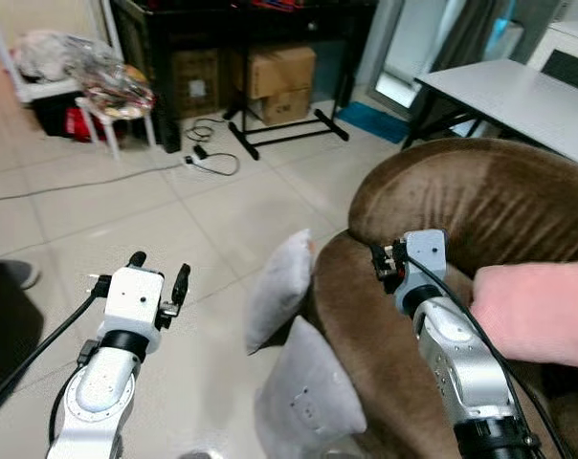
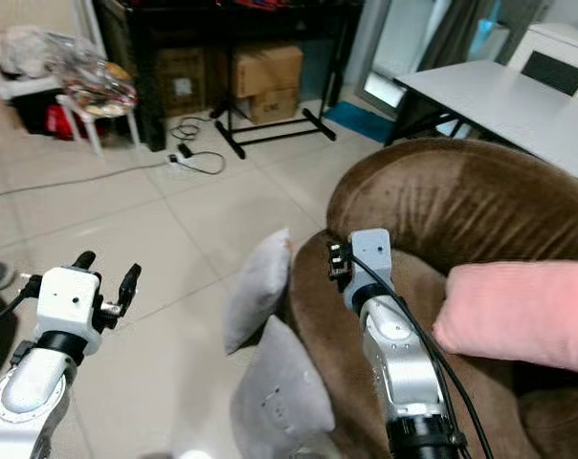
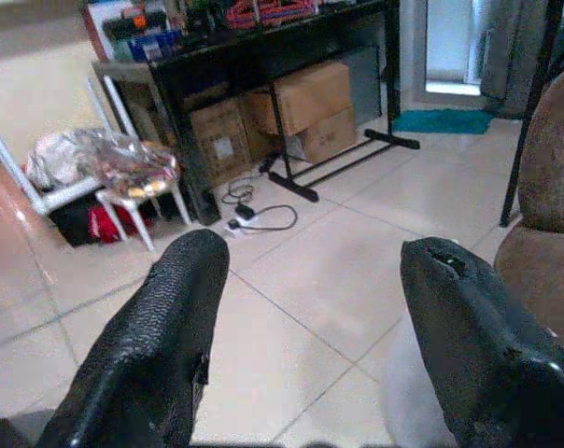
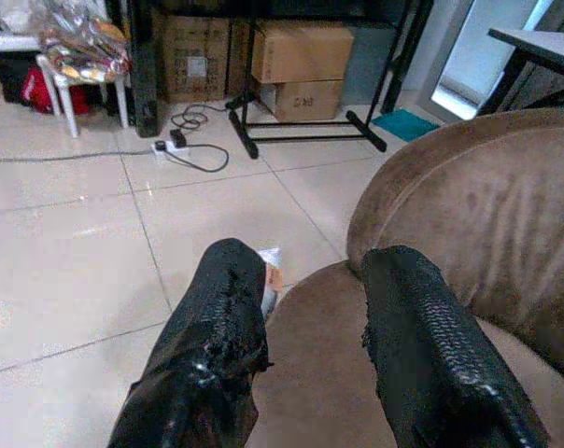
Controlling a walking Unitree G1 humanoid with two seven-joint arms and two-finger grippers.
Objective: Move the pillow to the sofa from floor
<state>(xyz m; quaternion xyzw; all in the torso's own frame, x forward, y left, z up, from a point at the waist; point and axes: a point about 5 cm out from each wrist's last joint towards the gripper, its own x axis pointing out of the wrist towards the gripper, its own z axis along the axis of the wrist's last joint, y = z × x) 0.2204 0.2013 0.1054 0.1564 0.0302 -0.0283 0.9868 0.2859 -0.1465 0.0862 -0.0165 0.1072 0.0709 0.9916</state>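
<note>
Two grey pillows stand on the tiled floor, leaning on the front of the brown sofa (image 1: 490,201): an upper one (image 1: 279,287) and a nearer one (image 1: 308,392). A pink pillow (image 1: 538,311) lies on the sofa seat at the right. My left gripper (image 1: 159,270) is open over bare floor, left of the grey pillows, and holds nothing. In the left wrist view its fingers (image 3: 161,327) spread wide. My right gripper (image 4: 312,254) hovers open above the sofa's front edge, with a pillow corner (image 4: 268,266) showing just beyond its fingers.
A white table (image 1: 519,96) stands behind the sofa. At the back are a black stand (image 1: 279,134), cardboard boxes (image 1: 279,81), a white stool with bags (image 1: 117,96) and cables (image 1: 208,158) on the floor. A dark shape (image 1: 2,325) sits at the left edge.
</note>
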